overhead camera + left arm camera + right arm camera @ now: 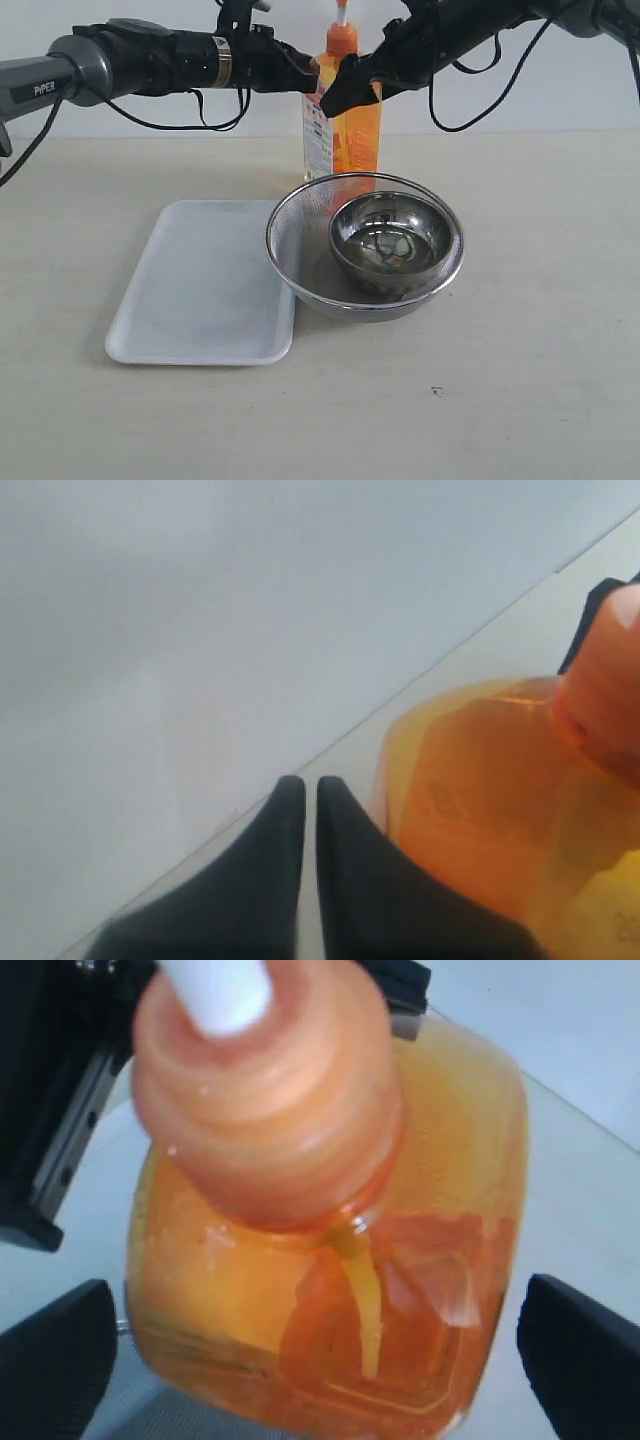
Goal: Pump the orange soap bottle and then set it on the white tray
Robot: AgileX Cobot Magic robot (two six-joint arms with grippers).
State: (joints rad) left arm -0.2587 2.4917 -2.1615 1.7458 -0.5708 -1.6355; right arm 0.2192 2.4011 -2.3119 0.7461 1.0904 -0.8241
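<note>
Orange soap bottle (345, 140) flanked by wide right hand (320, 1370) near rear bench (500, 400) edge; left hand (302, 785) narrow, empty; pumping, white tray (200, 290) placement apparently outstanding.

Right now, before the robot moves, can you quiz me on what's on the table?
1. True or false: the tall translucent orange soap bottle stands on the flat rectangular white tray.
2. What sits inside the round steel mesh strainer? A) a shiny metal bowl B) a sponge C) a cup
3. Fill in: the right gripper, either side of the bottle, is ____.
Key: 1 false, it stands on the table behind the strainer; 2 A; 3 open.
</note>
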